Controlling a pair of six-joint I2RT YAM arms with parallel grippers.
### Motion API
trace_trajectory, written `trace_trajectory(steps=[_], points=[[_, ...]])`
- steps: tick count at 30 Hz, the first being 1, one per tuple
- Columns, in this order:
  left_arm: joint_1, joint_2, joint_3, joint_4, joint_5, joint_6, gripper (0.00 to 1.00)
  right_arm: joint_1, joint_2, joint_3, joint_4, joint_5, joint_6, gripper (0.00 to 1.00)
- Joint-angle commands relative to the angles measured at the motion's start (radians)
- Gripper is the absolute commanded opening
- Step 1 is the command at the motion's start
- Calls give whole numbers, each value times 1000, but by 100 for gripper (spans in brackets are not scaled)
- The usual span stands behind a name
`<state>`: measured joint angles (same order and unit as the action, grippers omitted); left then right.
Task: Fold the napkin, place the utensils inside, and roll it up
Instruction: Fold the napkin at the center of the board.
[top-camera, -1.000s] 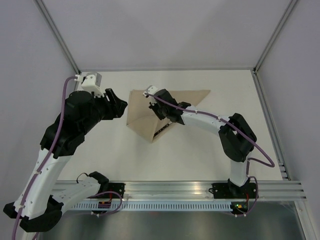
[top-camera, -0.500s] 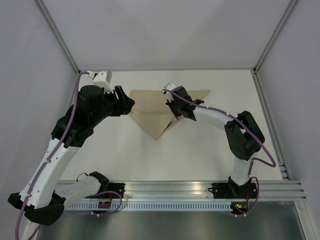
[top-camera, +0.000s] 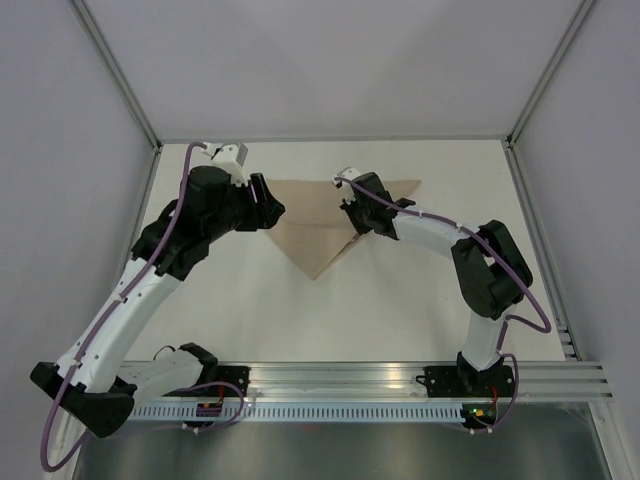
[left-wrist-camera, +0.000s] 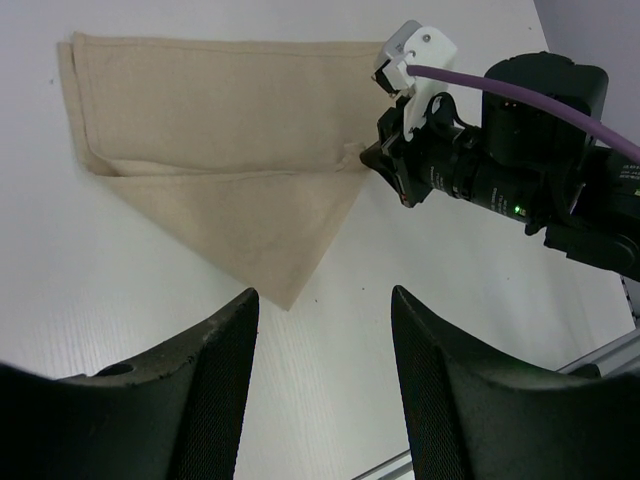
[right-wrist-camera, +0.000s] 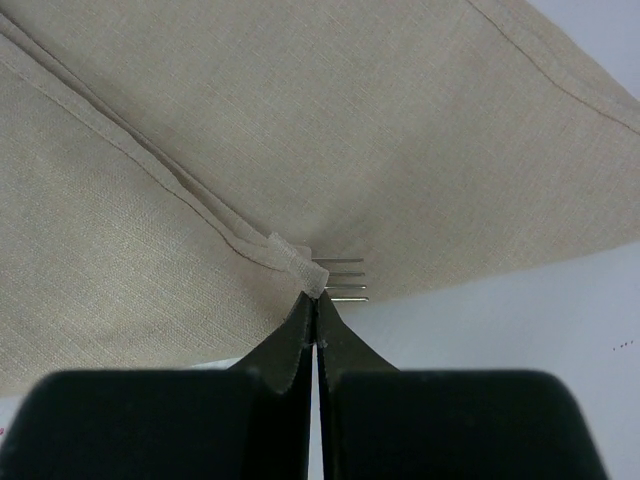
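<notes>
The tan napkin (top-camera: 310, 225) lies folded on the white table, a flap laid over a wide strip with its point toward the near side. It also shows in the left wrist view (left-wrist-camera: 220, 150) and the right wrist view (right-wrist-camera: 400, 130). My right gripper (top-camera: 352, 218) is shut on the flap's right corner (right-wrist-camera: 300, 262), low on the cloth. Fork tines (right-wrist-camera: 345, 280) stick out from under the fold just beside that corner; the rest of the utensils is hidden. My left gripper (top-camera: 272, 212) is open and empty, above the napkin's left end (left-wrist-camera: 325, 293).
The table's back edge and the grey walls lie just behind the napkin. An aluminium rail (top-camera: 350, 375) with the arm bases runs along the near edge. Bare white tabletop (top-camera: 400, 300) lies on the near side of the napkin.
My right gripper has drawn the napkin flap to the right and laid it flat over the utensils. My left arm has moved right, up to the napkin's left end.
</notes>
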<state>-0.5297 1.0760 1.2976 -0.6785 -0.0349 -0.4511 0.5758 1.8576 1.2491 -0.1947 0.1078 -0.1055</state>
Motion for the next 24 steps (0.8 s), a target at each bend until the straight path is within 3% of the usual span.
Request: trace_trajectory(steps=[1,6,9,10,16,24], points=[[-3,7,-12,63,30,20,60,-14,-29,-4,18,-10,-8,0],[-3,19,-29,79,66,19,60,-19,-18,-5,11,-20,-3,3],[-3,27,-40,85,70,20,60,-25,-12,12,-5,-28,0,18],[-3,28,-43,88,72,20,60,-27,-11,21,-12,-28,1,28],[-3,41,-66,105,79,20,61,-79,3,113,-83,-36,10,48],[-3,52,-75,123,92,20,61,-287,89,327,-238,-186,50,57]])
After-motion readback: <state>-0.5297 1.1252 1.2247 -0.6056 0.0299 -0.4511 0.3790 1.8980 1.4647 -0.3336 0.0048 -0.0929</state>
